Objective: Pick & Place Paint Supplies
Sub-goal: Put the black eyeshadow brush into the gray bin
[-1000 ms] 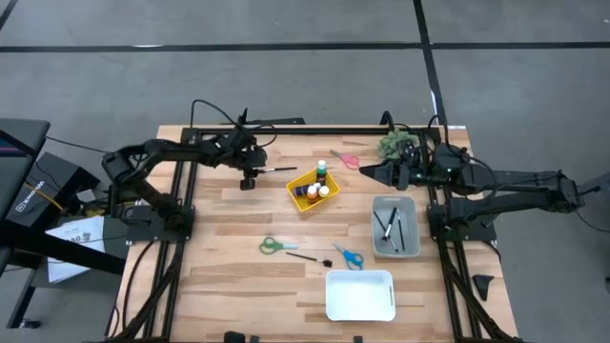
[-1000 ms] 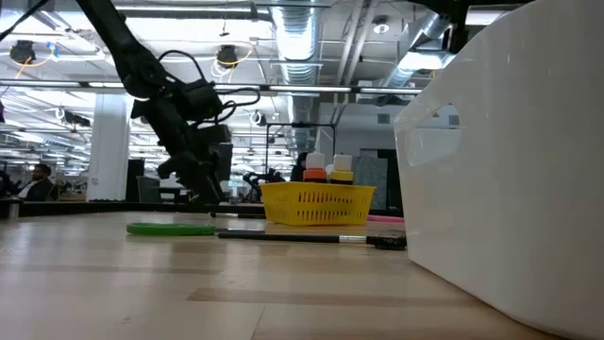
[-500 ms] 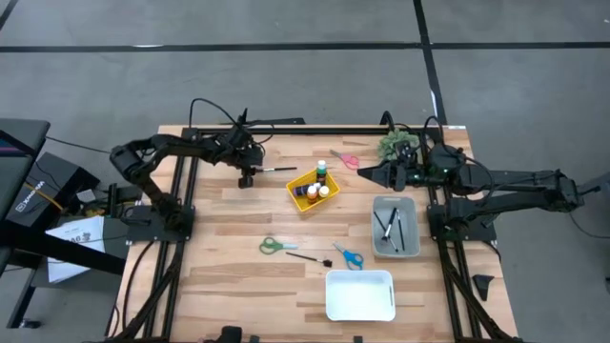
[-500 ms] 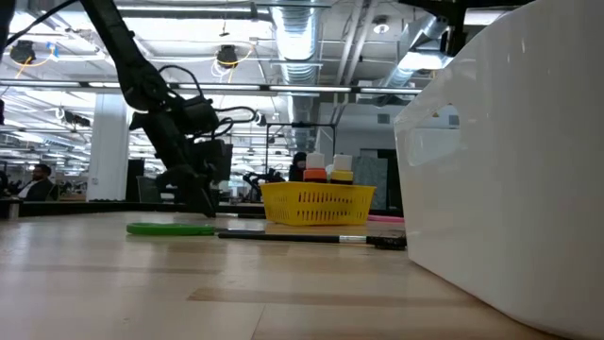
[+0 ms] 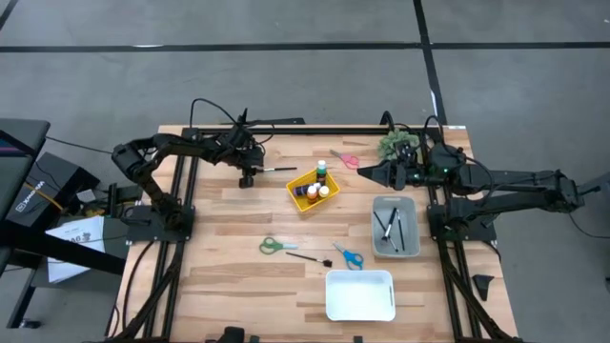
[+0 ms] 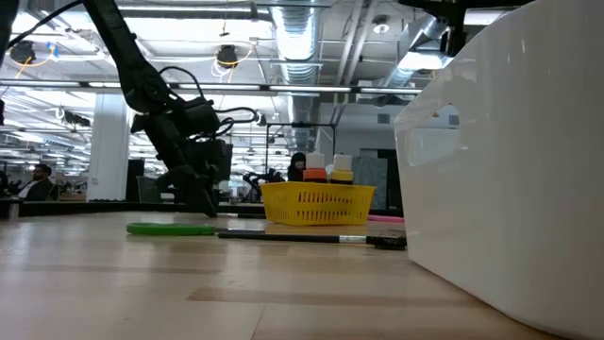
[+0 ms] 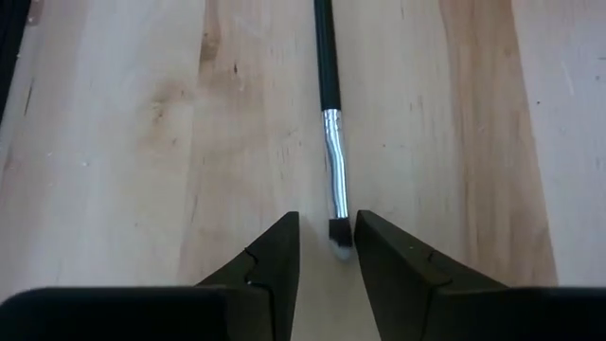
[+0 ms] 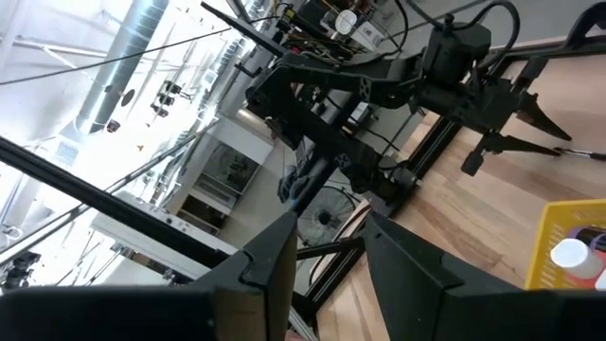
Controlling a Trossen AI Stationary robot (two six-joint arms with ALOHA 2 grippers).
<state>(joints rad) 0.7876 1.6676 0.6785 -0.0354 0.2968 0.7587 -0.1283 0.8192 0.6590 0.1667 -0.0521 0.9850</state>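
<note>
A thin dark-handled brush (image 5: 277, 170) lies flat on the wood by the far-left part of the table. In the left wrist view the brush (image 7: 328, 85) points its metal ferrule and bristle tip in between my left gripper's (image 7: 327, 223) open fingers, which stand on either side of that tip low over the table; whether they touch it I cannot tell. A yellow basket (image 5: 297, 198) holds several paint bottles (image 5: 322, 172). A grey tray (image 5: 395, 248) holds brushes. Another brush (image 5: 307, 257) lies on the wood. My right gripper (image 5: 365, 171) hovers open right of the basket.
Green scissors (image 5: 276, 246), blue scissors (image 5: 348, 255) and pink scissors (image 5: 345, 158) lie on the table. A white bin (image 5: 360, 310) sits at the near edge and fills the right of the low view (image 6: 510, 170). A spiky green plant (image 5: 392, 145) stands at the far right.
My left arm has drawn its elbow in, and its gripper has sunk a little toward the table and shifted slightly left at the brush's tip end. The brush has stayed where it lay.
</note>
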